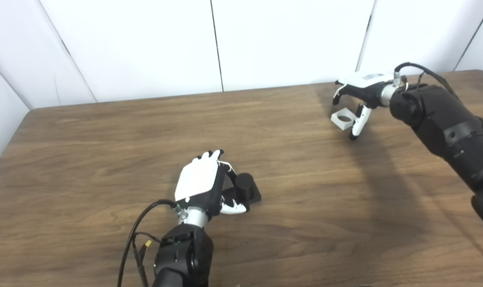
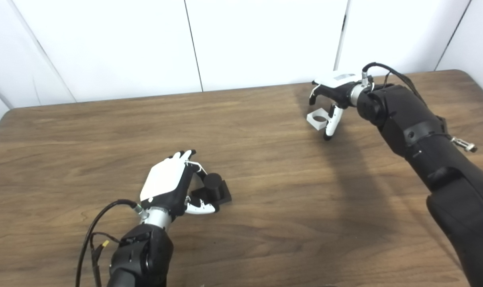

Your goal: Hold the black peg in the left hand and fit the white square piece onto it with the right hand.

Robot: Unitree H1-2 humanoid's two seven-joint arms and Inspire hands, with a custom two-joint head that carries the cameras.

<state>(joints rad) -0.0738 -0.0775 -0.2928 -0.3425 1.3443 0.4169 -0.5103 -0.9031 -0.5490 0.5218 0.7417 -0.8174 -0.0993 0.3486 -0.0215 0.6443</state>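
Left eye view: my left hand point(image 1: 199, 184) cups the black peg point(image 1: 244, 186) on the counter point(image 1: 86, 159), fingers apart, grip not yet firm. I should close around its base and keep it upright.

Right eye view: my right hand point(image 2: 332, 97) hangs spread over the white square piece point(image 2: 317, 120), thumb just beside it. Contact hidden; left fingertips visible beyond the palm.

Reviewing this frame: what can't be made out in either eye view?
- Left hand on the peg: its fingertips show beyond the white back in both views, but contact is unclear.
- Right hand over the white piece: too small in both views to tell touching from hovering.
- Right arm: cut off by the right and bottom edges.
- Peg base: near side hidden by the left hand.
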